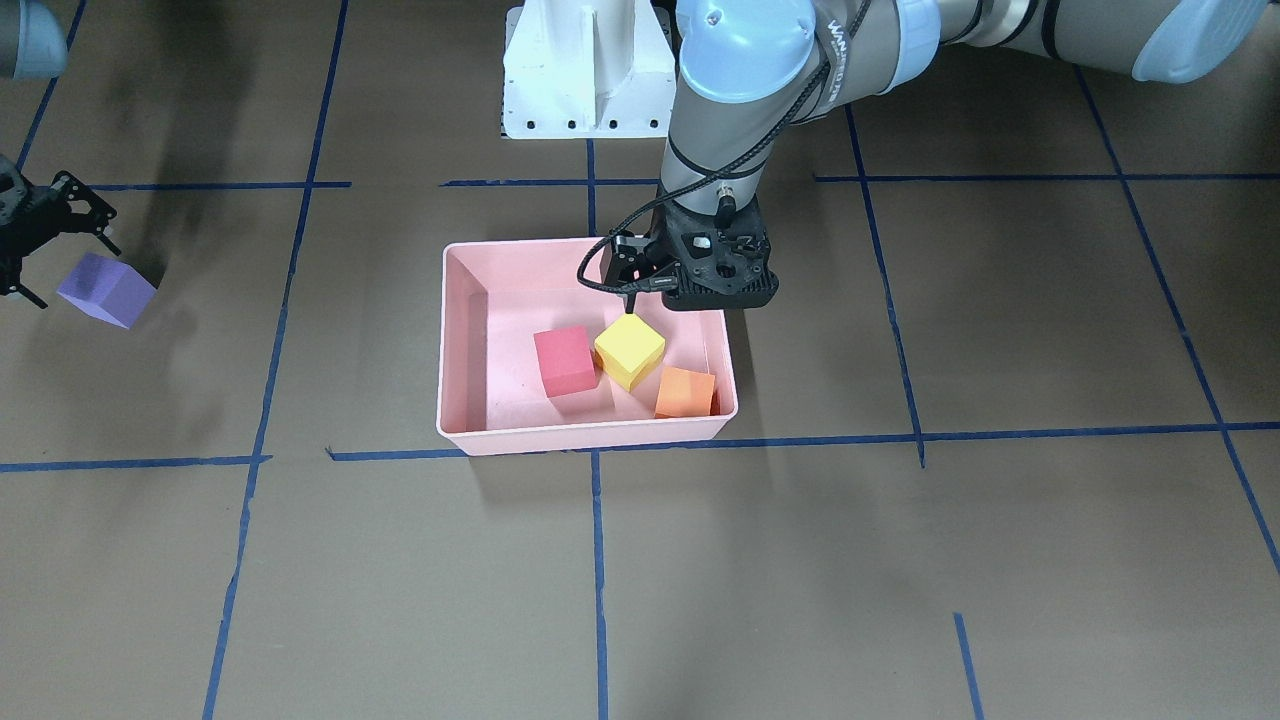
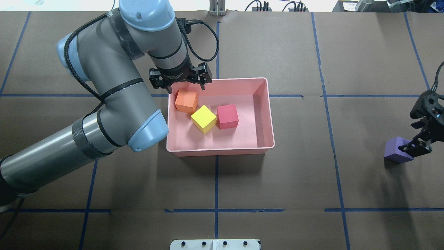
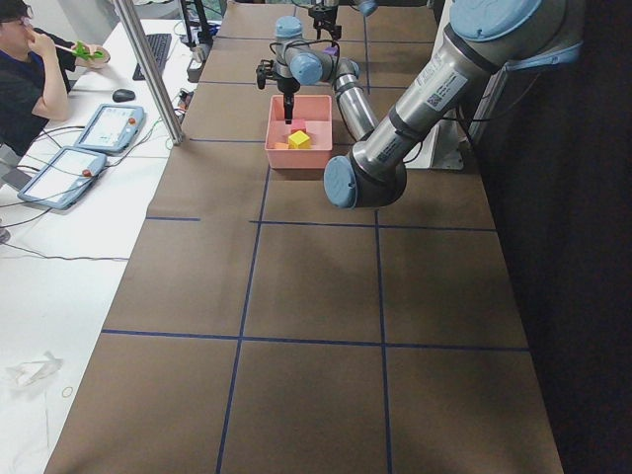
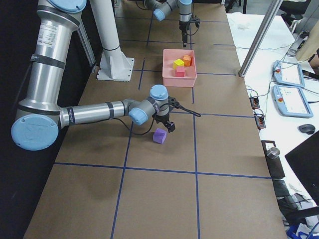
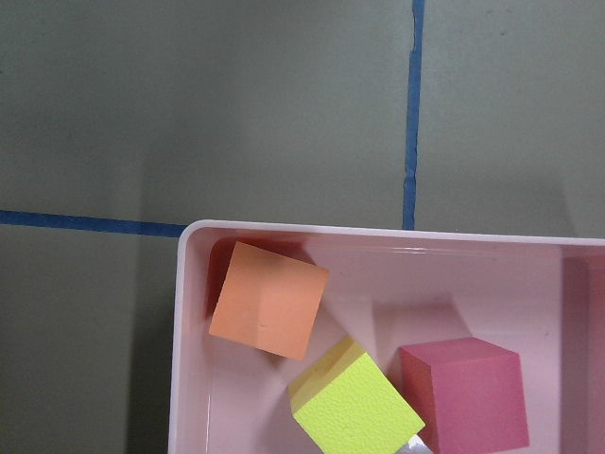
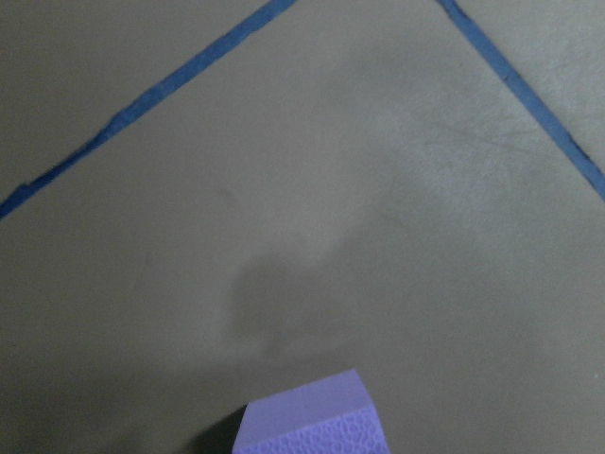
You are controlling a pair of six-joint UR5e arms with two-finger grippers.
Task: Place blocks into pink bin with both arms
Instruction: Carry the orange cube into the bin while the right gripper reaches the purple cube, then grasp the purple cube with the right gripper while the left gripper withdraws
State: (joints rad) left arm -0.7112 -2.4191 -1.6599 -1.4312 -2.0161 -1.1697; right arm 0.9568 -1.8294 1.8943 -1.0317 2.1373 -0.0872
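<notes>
The pink bin [image 2: 222, 151] sits mid-table and holds the red block [image 2: 227, 116], the yellow-green block [image 2: 204, 119] and the orange block [image 2: 186, 100]. They also show in the left wrist view, with the orange block [image 5: 267, 299] in the bin's corner. My left gripper [image 2: 186, 89] hangs open and empty over the bin's far left corner, above the orange block. The purple block [image 1: 105, 290] is far out on my right side, low at the table. My right gripper [image 1: 75, 272] hangs open above the block. The block touches the paper.
The white pedestal base [image 1: 585, 75] stands behind the bin. Blue tape lines [image 2: 216, 180] cross the brown paper. An operator [image 3: 25, 69] with tablets and a metal post [image 3: 148, 69] are beyond the table's far edge.
</notes>
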